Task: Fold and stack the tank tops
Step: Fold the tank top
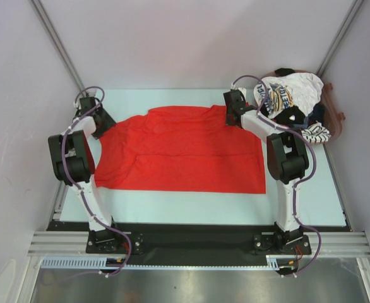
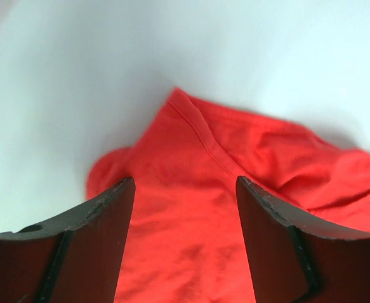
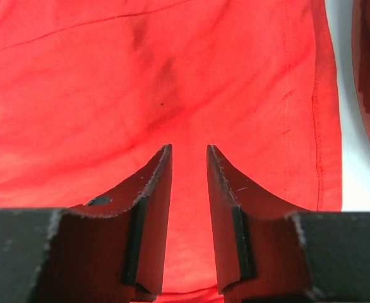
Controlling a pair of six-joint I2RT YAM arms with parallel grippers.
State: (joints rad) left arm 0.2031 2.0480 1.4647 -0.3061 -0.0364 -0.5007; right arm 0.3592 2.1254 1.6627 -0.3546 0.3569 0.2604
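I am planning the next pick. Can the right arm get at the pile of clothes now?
Probably yes: the right gripper, nearly shut over the red top, sits close beside the pile, and nothing lies between them.

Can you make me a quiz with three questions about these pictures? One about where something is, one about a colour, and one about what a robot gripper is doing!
1. Where is the pile of other tank tops?
A) near left corner
B) far right corner
C) right in the middle

2. What colour is the big spread-out tank top?
A) red
B) green
C) striped

3. How is the left gripper?
A) shut tight
B) holding a striped top
C) open, holding nothing

Answers:
1. B, the top view shows the pile at the far right.
2. A, it is plain bright red.
3. C, its wrist view shows the jaws wide apart with nothing gripped.
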